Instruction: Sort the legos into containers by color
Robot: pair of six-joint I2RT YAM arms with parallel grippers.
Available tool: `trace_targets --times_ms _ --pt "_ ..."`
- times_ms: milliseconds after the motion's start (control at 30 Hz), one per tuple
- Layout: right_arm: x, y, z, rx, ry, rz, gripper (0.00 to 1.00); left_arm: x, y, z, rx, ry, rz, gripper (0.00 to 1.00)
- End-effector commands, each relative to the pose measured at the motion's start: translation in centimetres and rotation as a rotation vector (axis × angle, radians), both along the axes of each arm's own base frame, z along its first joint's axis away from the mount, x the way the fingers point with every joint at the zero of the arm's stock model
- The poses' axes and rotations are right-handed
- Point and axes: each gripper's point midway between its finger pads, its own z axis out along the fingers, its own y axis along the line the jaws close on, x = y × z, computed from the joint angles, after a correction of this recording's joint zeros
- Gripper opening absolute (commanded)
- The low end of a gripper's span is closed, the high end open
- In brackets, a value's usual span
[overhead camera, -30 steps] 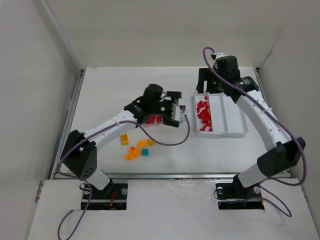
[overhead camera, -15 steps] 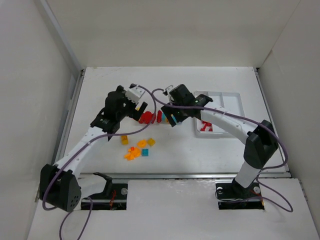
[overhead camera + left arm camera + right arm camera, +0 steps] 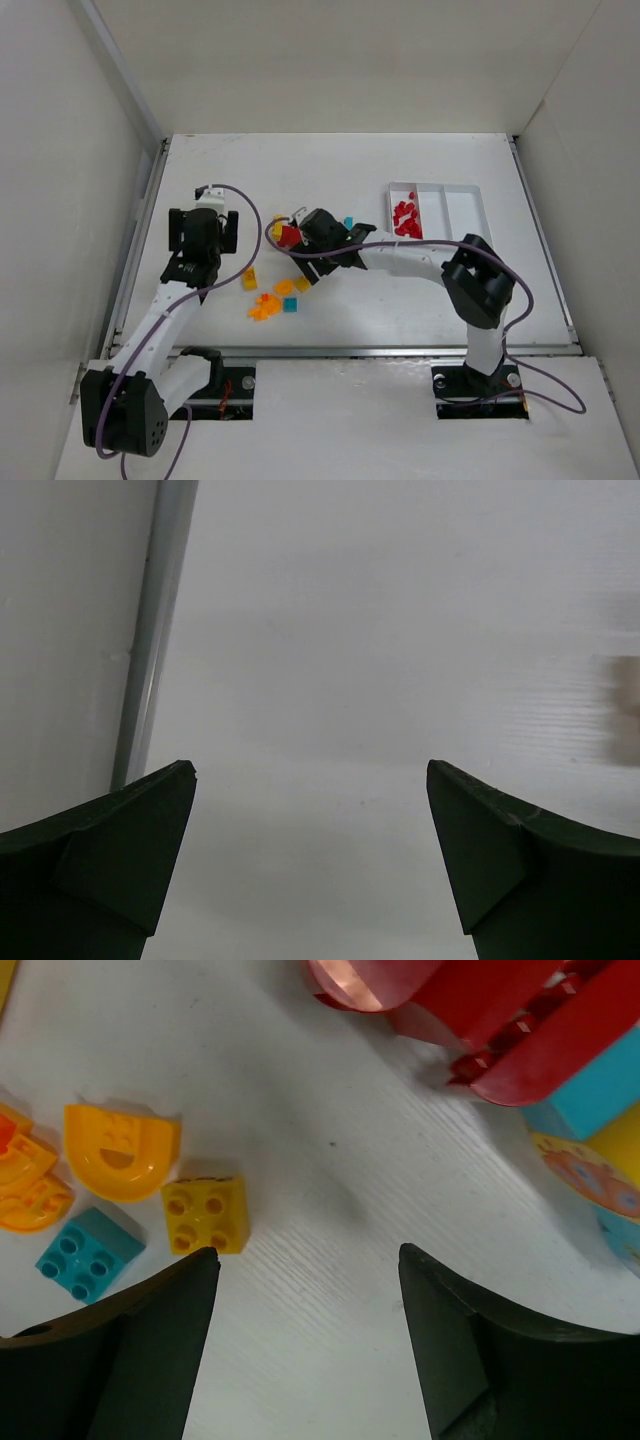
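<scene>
Where the table lies nearest the arm bases, a loose cluster of bricks (image 3: 275, 297) sits left of centre: orange pieces (image 3: 264, 306), a cyan brick (image 3: 290, 304) and two yellow ones just beyond, with another yellow brick (image 3: 249, 279) a little to the left. Just past them the right gripper (image 3: 305, 1260) hovers with its fingers spread and nothing between them. In its wrist view a square yellow block (image 3: 205, 1215) lies studs up near the left finger, an orange half-round piece (image 3: 120, 1150) just beside it and a clump of red pieces (image 3: 470, 1010) ahead. The left gripper (image 3: 310, 770) is spread wide over bare table near the left wall, well apart from the bricks. Farthest, on the right, the white tray (image 3: 460, 205) points its long axis away from the bases, its near end hidden by the right arm; red bricks (image 3: 405, 215) line its left compartment along that axis
</scene>
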Motion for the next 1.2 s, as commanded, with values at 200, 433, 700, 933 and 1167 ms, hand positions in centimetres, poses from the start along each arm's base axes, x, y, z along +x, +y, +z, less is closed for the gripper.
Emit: trace_targets --times_ms 200,433,700,933,1167 --pt "0.5 4.0 -0.8 0.099 -0.053 0.019 0.71 -1.3 1.9 -2.5 0.023 0.029 0.111 1.00" --pt "-1.4 5.1 -2.2 0.094 -0.018 0.088 0.66 -2.1 1.5 -3.7 0.061 0.054 0.077 1.00" --pt "-2.6 5.2 -3.9 0.064 0.011 0.145 0.61 -2.1 1.2 -3.6 0.059 0.042 0.066 1.00" --pt "-3.5 5.0 -5.0 0.030 0.031 0.120 0.61 -2.0 0.7 -4.0 0.050 0.048 0.034 1.00" --pt "-2.7 4.5 -6.6 -0.025 0.044 0.040 0.23 -1.9 -0.2 -4.1 0.046 0.054 -0.016 1.00"
